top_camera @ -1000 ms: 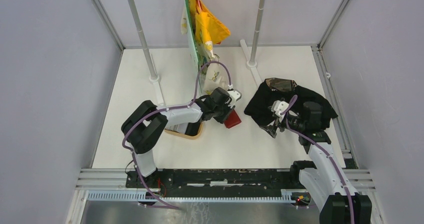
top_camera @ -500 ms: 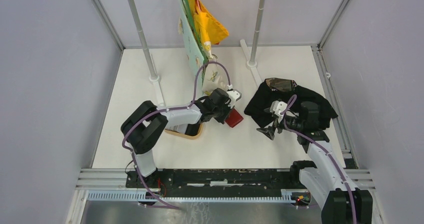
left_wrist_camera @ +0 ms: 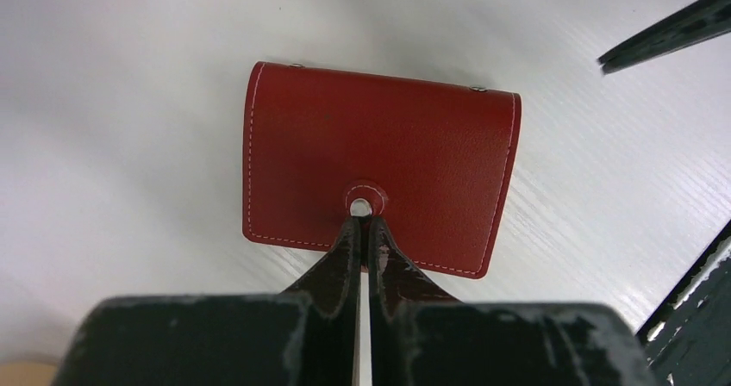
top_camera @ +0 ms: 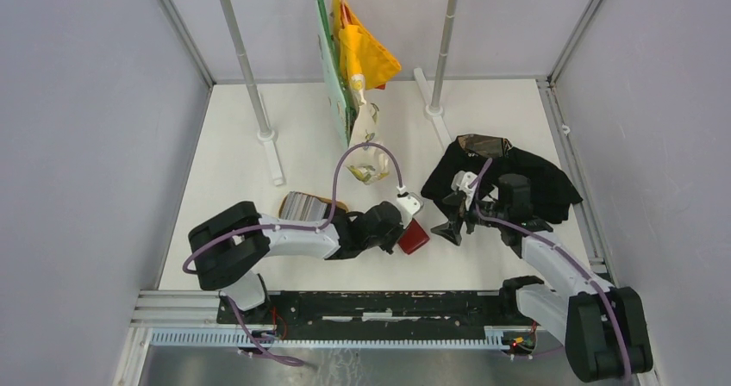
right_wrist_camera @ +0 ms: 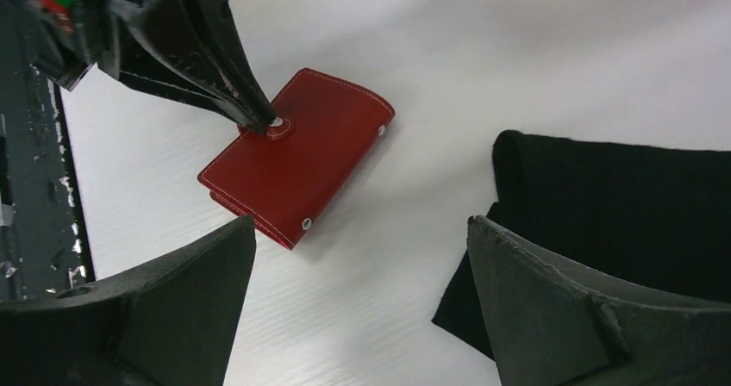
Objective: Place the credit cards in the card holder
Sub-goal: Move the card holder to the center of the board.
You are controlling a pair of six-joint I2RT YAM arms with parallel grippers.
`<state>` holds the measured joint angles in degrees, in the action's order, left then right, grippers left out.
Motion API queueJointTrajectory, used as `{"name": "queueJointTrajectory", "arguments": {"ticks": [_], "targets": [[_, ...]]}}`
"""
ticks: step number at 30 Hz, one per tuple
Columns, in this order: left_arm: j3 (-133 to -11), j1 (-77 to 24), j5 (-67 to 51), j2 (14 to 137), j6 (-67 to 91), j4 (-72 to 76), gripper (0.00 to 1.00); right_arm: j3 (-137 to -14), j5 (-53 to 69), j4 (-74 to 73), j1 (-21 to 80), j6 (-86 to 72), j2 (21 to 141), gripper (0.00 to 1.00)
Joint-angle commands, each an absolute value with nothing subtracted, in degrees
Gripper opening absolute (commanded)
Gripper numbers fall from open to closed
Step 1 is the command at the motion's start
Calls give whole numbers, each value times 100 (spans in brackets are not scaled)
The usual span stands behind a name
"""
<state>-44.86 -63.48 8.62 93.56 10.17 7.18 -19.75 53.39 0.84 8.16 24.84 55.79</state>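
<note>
Between both hands on the surface (top_camera: 241, 136) lies the red wallet (top_camera: 415, 238), long side across the left hand (left_wrist_camera: 362, 221), whose closed tips touch its snap stud (left_wrist_camera: 360, 206); right hand (right_wrist_camera: 360, 225) gapes wide just beside it.

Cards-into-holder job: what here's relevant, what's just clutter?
Job:
card holder, pinched at its snap tab by left gripper
credit cards, stacked beside the left arm
right gripper, open

Clutter:
black cloth
yellow cloth hanging on rack
</note>
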Motion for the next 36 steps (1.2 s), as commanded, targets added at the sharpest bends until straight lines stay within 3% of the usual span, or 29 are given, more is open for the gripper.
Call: {"name": "queueJointTrajectory", "arguments": {"ticks": [1, 13, 20, 23, 24, 36], "targets": [[-4165, -6629, 1810, 9055, 1666, 1869, 2, -2155, 5304, 395, 1068, 1994, 6037, 98], [-4017, -7290, 3249, 9163, 1883, 2535, 2, -2158, 5560, 763, 1300, 1301, 6807, 92], [-3859, -7338, 3446, 9179, 2169, 2784, 2, -2147, 5441, 942, 1311, 819, 7012, 89], [-3841, -7385, 3476, 9222, 2197, 2870, 2, -2153, 5399, 939, 1340, 785, 7078, 92], [-3849, -7393, 3499, 9233, 2209, 2888, 2, -2167, 5369, 928, 1348, 734, 7122, 98], [-4011, -7592, 3655, 9458, 2042, 2924, 2, -2243, 5910, 1409, 1391, -65, 7472, 98]]}}
